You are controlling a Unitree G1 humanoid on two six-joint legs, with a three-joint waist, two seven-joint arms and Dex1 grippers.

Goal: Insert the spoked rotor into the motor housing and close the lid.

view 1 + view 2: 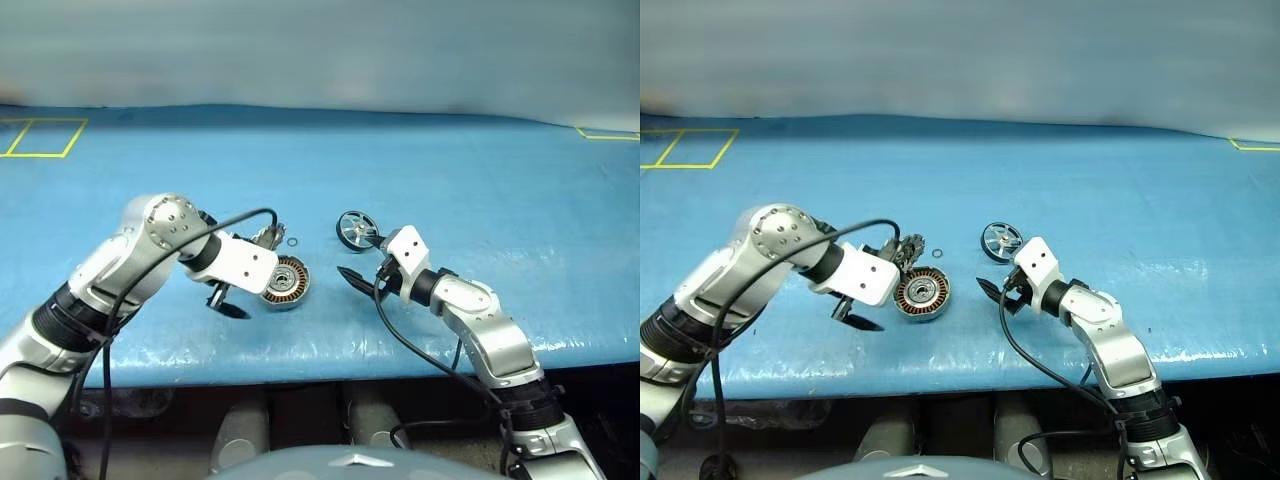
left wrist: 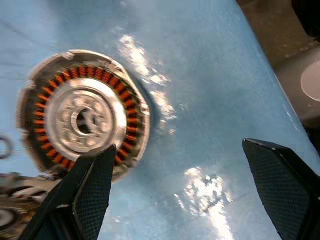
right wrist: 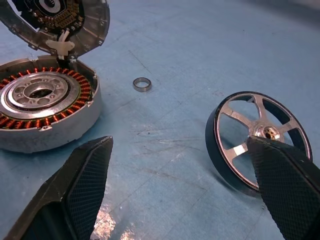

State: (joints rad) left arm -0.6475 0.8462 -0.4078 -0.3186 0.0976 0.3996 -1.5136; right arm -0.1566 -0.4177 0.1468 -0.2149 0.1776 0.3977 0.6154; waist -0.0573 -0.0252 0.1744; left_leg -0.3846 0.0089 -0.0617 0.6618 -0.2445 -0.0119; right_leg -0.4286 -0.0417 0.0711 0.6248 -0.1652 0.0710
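Copper windings ring the open motor housing point(image 1: 286, 282) on the blue table point(image 1: 480, 180), lid point(image 3: 60, 20) hinged upright behind it. Beside it hovers the left gripper point(image 2: 185, 185), spread wide, empty. The right gripper point(image 3: 185, 190), equally wide and empty, faces the spoked rotor point(image 1: 356, 231) lying nearby: likely rigid, light and slick, best pinched across its dark rim. A small ring point(image 3: 142, 84) lies between; the lid's outer face stays hidden.

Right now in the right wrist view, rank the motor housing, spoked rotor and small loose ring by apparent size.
1. motor housing and spoked rotor: look about alike, and the rotor sits nearer the camera, so unranked.
2. small ring: clearly smallest.
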